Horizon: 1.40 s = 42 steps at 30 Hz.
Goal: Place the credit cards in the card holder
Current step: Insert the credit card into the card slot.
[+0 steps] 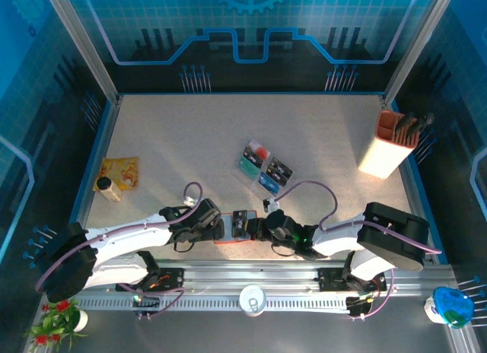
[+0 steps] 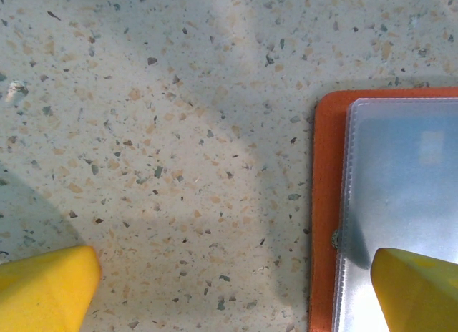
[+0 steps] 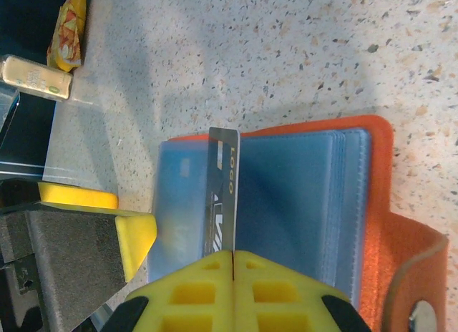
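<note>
Stock on the table, as we count it: one card holder (image 3: 372,203); five credit cards (image 1: 279,169) (four lying together, one black card (image 3: 225,196) upright at the holder); one box of pens (image 1: 388,144); one small bottle (image 1: 109,188); one yellow packet (image 1: 122,170).

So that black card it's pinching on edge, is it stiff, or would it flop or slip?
Probably stiff: the black card stands straight on edge from the shut right gripper without sagging. Its smooth face looks slippery, so it could twist in the pinch. The clear sleeves of the card holder look floppy and may buckle as it pushes in.
</note>
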### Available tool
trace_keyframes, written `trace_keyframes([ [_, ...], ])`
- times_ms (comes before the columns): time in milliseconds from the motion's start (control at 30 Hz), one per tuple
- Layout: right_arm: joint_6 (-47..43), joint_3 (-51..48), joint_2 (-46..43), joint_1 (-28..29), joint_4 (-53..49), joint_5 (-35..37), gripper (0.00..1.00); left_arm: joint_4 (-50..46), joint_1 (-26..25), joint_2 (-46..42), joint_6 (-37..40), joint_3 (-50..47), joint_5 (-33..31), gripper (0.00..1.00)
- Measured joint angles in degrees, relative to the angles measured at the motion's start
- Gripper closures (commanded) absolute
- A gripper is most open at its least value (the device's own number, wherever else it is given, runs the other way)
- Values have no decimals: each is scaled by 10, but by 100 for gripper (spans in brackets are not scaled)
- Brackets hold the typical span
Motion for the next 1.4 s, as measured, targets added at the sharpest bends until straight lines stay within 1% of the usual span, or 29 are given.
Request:
trace_keyframes([
  [467,0,12,38,0,8,-14,100,2,0,0,0,-1,0,1],
  [833,8,12,39,0,12,-19,100,2,0,0,0,-2,0,1],
  [1133,10,14,21,1,-28,-20,100,5,0,0,0,-4,-2,1],
  [1400,12,41,21,0,-78,-30,100,5,0,0,0,-4,-2,1],
])
